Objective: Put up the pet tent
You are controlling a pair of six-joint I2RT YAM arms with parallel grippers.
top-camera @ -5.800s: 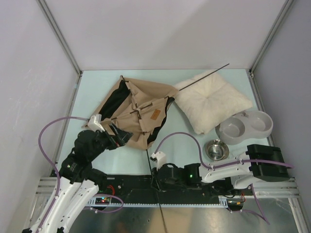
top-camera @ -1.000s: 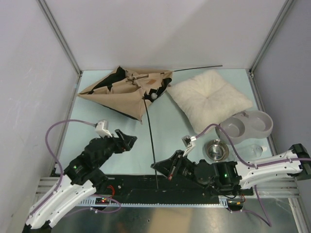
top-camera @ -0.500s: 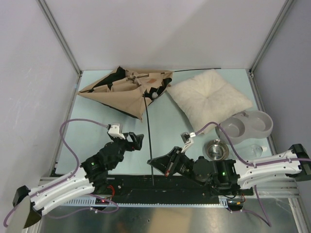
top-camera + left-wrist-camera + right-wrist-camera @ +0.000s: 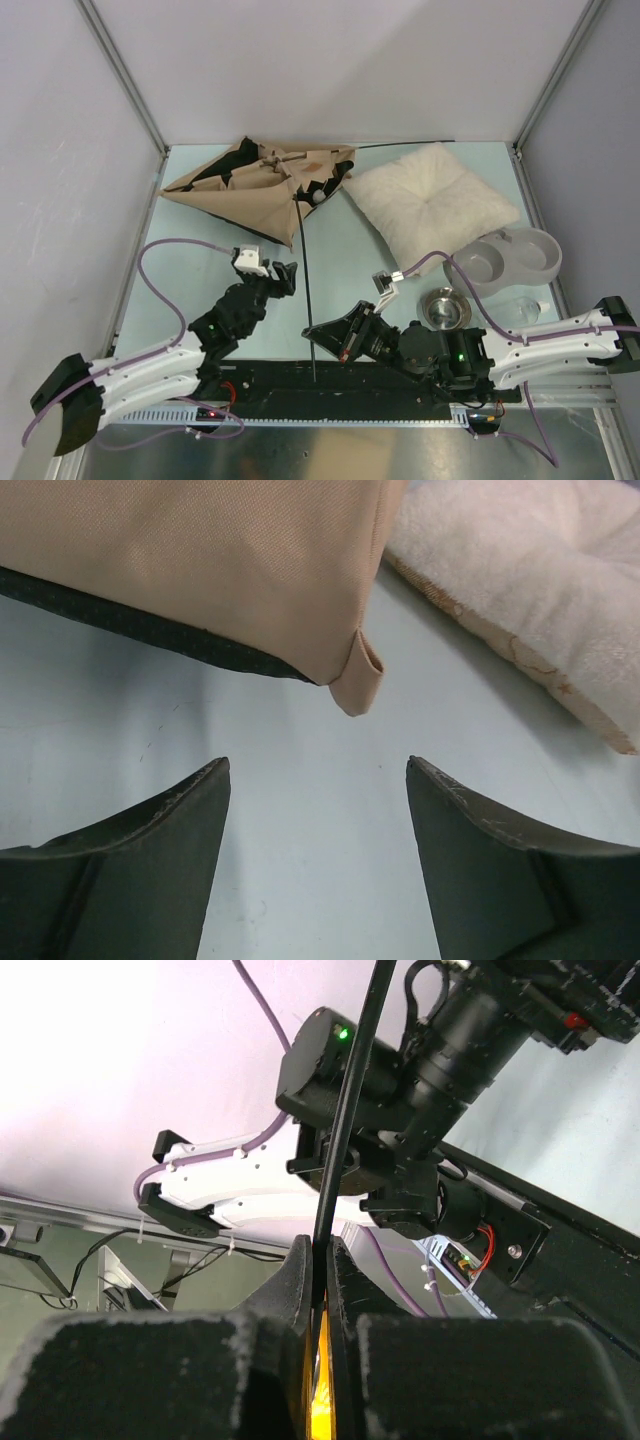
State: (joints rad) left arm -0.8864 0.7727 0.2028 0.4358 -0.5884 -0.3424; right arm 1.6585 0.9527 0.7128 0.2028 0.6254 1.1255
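Roughly counted: one pet tent (image 4: 265, 190), one fluffy cream pillow (image 4: 430, 205), one grey double feeder (image 4: 503, 260), one steel bowl (image 4: 445, 308), two arms, all on or over the pale green desk (image 4: 350, 260).

Tent: lay collapsed and crumpled at the far left of the desk, tan canvas with dark lining showing at its folds. One white pom-pom (image 4: 318, 198) sat at its right side. Two thin poles seen. One black pole (image 4: 305, 270) ran from the tent's near corner straight toward the arm bases. A second pole (image 4: 400, 145) ran rightward along the far edge behind the pillow.

Pillow: just right of the tent, close to it; whether they touched I could not tell.

Containers: the feeder had two round wells, at the right edge of the desk. The steel bowl stood on the desk just beside the feeder, in neither well. A faint clear shape lay near the feeder's near side, too indistinct to name.

Left claw (image 4: 288, 272): released, jaws spread wide, gripping nothing. In the wrist view it (image 4: 318, 764) pointed at the tent's near corner, where a small fabric loop (image 4: 358, 675) hung from the canvas, apart from both fingers (image 4: 130, 860).

Right claw (image 4: 312, 335): clenched on the black pole near its near end. The wrist view showed the fingers (image 4: 295, 1280) pressed together with the pole (image 4: 345, 1130) pinched between them.
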